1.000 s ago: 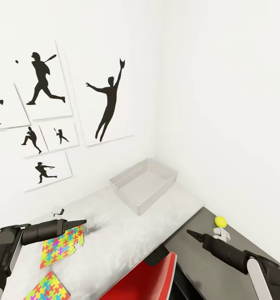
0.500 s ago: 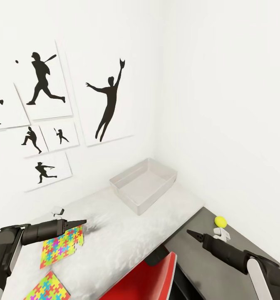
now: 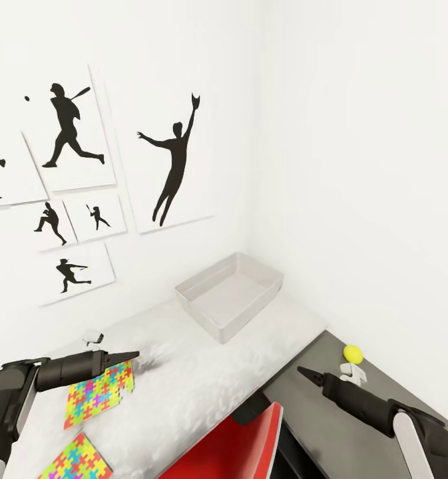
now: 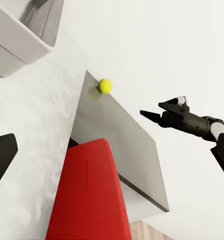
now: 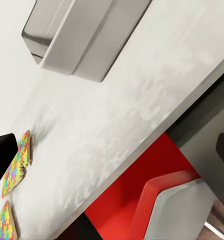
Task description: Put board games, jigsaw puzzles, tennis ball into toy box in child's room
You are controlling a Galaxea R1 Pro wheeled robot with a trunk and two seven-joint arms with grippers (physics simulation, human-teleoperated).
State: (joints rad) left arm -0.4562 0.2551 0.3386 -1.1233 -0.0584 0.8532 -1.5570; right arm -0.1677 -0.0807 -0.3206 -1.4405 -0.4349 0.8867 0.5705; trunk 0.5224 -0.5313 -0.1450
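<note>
The pale grey toy box (image 3: 229, 293) stands empty at the far end of the light-grey table (image 3: 184, 379), in the room's corner. Two jigsaw puzzles lie flat on the near left of the table, one (image 3: 97, 394) under my left gripper (image 3: 133, 355) and one (image 3: 74, 459) nearer me. The tennis ball (image 3: 353, 354) rests on the lower dark shelf unit (image 3: 330, 426), beyond my right gripper (image 3: 302, 370). Both grippers hover open and hold nothing. The board games and the bed are out of view. The left wrist view shows the ball (image 4: 105, 85) and the right gripper (image 4: 159, 111).
A red chair (image 3: 231, 444) is pushed in between table and shelf unit, close under both arms. White walls with black sports pictures (image 3: 174, 159) close the table's far and left sides. A small white part of my right gripper shows beside the ball.
</note>
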